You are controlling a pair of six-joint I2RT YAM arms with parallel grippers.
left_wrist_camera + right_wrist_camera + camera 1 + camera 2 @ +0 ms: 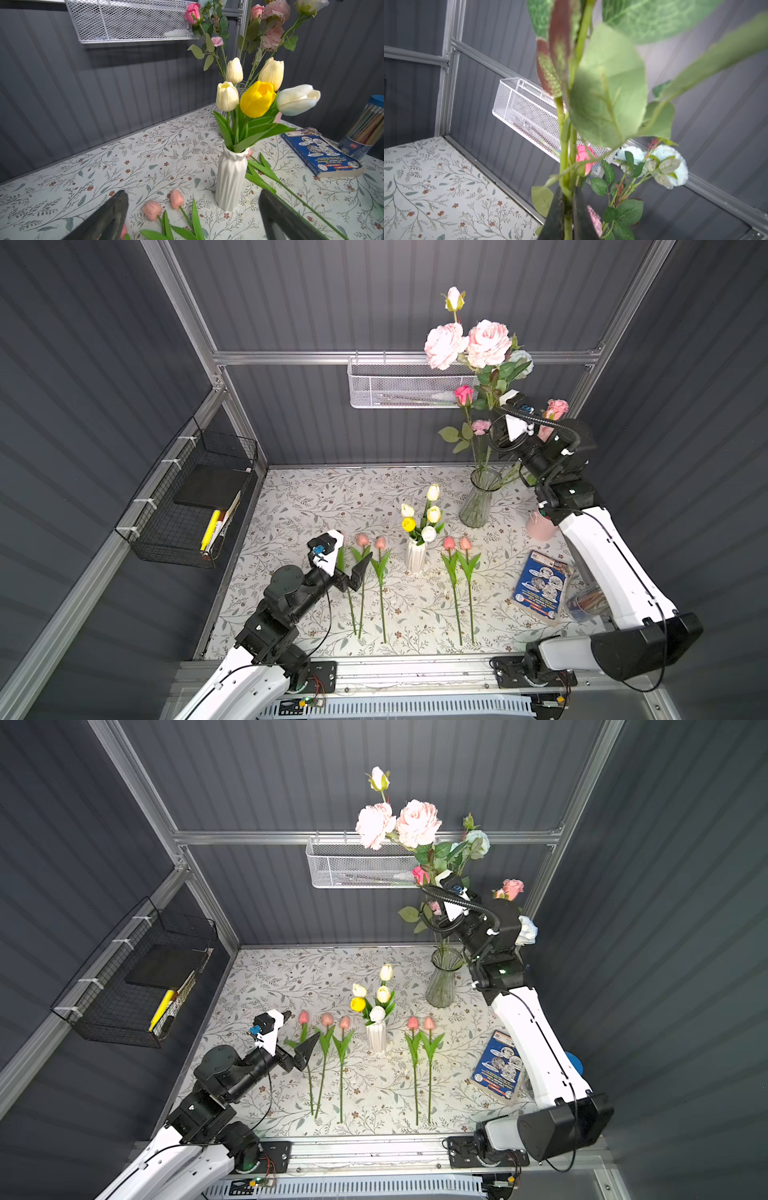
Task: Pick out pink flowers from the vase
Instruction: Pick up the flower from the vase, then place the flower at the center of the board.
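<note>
- Tally: five small pink tulips flat on your floral worktop.
- Right fingers clamped on stem of pale pink rose spray above clear glass vase.
- Left fingers spread wide, empty.
- Still vased: deep pink rosebud, pink carnation.

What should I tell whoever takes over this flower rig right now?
Left gripper: open, above the pink tulips.
Right gripper: shut on a green stem above the glass vase.
Done: five pink tulips lie on the table, flanking the white vase of yellow and cream tulips.
Left: pink roses and a pink carnation in the glass vase.
</note>
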